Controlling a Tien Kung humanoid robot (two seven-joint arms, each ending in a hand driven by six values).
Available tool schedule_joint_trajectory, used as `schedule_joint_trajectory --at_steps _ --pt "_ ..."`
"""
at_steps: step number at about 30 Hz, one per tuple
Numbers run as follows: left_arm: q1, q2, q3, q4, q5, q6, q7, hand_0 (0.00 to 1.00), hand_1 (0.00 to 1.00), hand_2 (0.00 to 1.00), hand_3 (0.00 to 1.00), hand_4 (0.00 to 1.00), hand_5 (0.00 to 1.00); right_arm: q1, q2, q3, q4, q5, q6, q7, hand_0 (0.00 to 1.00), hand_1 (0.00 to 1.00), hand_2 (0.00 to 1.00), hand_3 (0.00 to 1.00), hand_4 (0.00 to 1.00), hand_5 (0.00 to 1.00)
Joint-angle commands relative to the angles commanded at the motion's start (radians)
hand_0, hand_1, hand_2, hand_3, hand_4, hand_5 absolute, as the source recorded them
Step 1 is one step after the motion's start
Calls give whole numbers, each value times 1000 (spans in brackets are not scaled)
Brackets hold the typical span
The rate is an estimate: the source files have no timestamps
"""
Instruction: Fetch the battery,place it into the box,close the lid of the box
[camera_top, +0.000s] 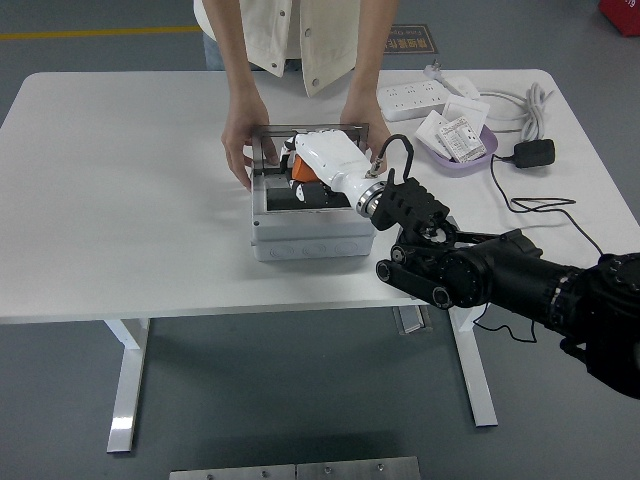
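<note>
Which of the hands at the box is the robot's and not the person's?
The white robot hand reaching into the grey box from the right; the person's bare hands hold the box's far corners.

Bright, even overhead light, no harsh glare. Surface (120, 200) slightly washed out but not clipped. Soft short shadows under the box (310, 235) and arm (500, 275). Focus sharp throughout; black arm detail crushed. Mild barrel bend at surface edges.

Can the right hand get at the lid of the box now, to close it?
Probably not yet. The right hand is down inside the open box, and the lid stands behind it, held by the person's hands. The hand must come out first.
</note>
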Motion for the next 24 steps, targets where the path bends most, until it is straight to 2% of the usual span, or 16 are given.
schedule_joint_trajectory --at_steps 1,2,7,8,12,13,17,19,24 --pt "0 0 0 0 0 0 0 701 797 751 785 890 397 0 0 -1 0 4 -2 1 364 336 433 510 340 16" --pt "-1 -1 1 0 -1 0 0 702 797 750 785 890 396 -1 1 -3 -1 9 -4 3 599 506 553 646 659 214" --pt "-4 -2 2 0 -1 -1 0 702 797 750 785 890 396 -1 1 -9 1 32 -19 11 599 506 553 646 659 214" --pt "-4 -2 2 0 -1 -1 0 701 797 750 784 890 395 -1 1 -10 2 35 -22 12 780 628 625 727 781 304" --pt "-5 -3 2 0 0 -1 0 701 797 750 784 890 395 -1 0 -6 5 39 -27 13 780 628 625 727 781 304" --pt "-5 -3 2 0 0 -1 0 701 797 750 784 890 395 -1 0 -4 6 38 -28 13 820 654 645 745 825 358" --pt "-4 -4 2 0 0 -2 1 701 797 750 784 890 395 -5 -5 12 16 38 -27 9 820 654 645 745 825 358" --pt "-2 -6 0 0 1 -2 1 701 797 750 784 891 395 -12 -12 35 35 35 -25 5 840 672 641 755 850 386" --pt "5 -10 -2 0 2 -2 3 701 797 750 784 891 395 -32 -45 119 110 8 -1 -24 840 672 641 755 850 386"
